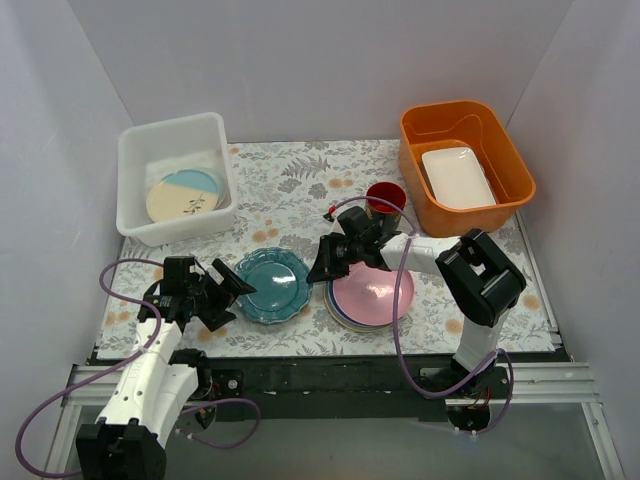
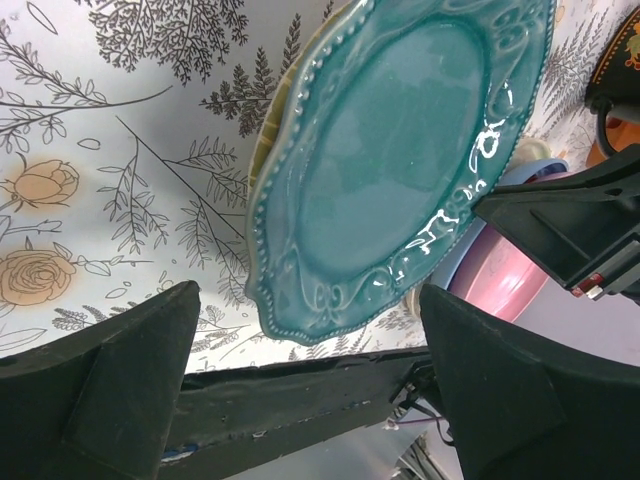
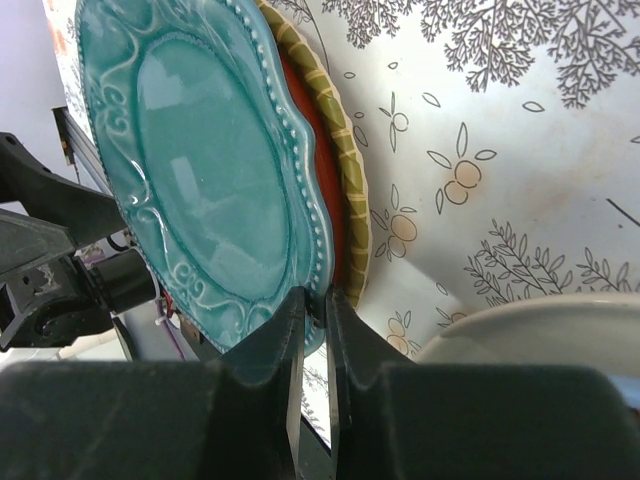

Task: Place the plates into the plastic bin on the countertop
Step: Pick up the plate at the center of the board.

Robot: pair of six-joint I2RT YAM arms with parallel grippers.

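a: while the white bin (image 1: 135, 150) sits back left on the counter (image 1: 300, 180), what's inside?
b: one cream-and-blue plate (image 1: 185, 195). next, left gripper (image 2: 308, 295), fingers spread wide, at the teal plate (image 1: 272, 283), which lies on a red plate (image 3: 332, 190).
a: right gripper (image 3: 317, 330)?
b: pinched onto the teal plate's rim. pink plate (image 1: 375, 290) just right.

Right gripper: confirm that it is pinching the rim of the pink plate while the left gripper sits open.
Not quite. The right gripper is pinching the rim of the teal plate, not the pink plate; the right wrist view shows the teal edge between its closed fingers. The left gripper does sit open.
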